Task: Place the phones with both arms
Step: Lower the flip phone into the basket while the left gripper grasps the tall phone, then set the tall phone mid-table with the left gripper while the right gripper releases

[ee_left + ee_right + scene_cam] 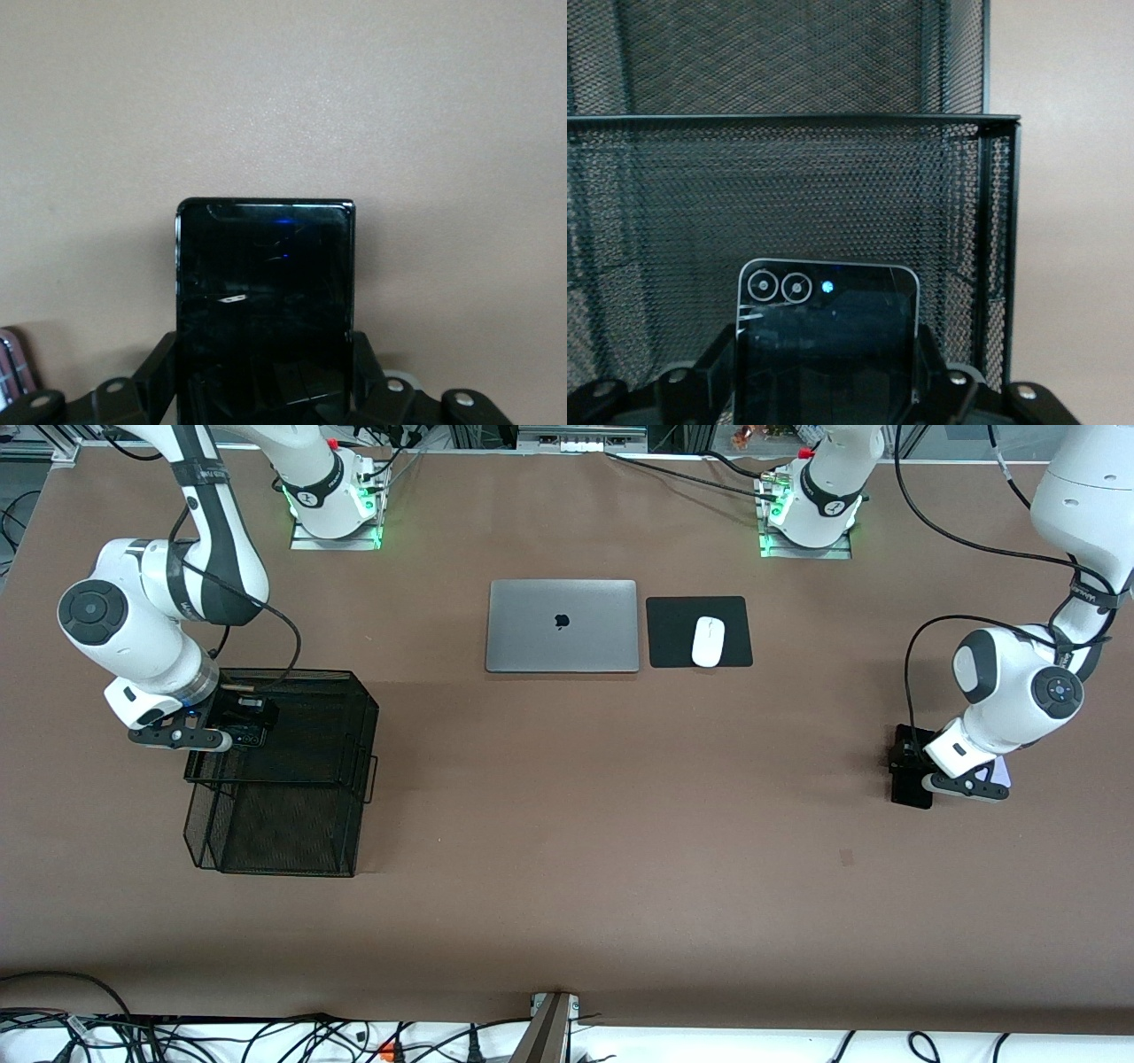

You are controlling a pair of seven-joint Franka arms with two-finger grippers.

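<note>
My left gripper [914, 762] [266, 382] is down at the table at the left arm's end, shut on a long black phone [911, 790] [266, 274] that lies flat there. One finger [158, 376] presses each long side. A pale lilac phone [1000, 771] lies beside it, mostly hidden under the left wrist. My right gripper [248, 724] [826, 376] hangs over the upper tier of a black mesh basket [306, 779] [833, 177]. It is shut on a black phone [251, 736] [826, 328] with two camera rings.
A closed grey laptop [562, 626] lies at mid-table toward the bases. Beside it a white mouse [708, 641] rests on a black pad [671, 633]. The mesh basket has two tiers and stands at the right arm's end. Cables run along the table's front edge.
</note>
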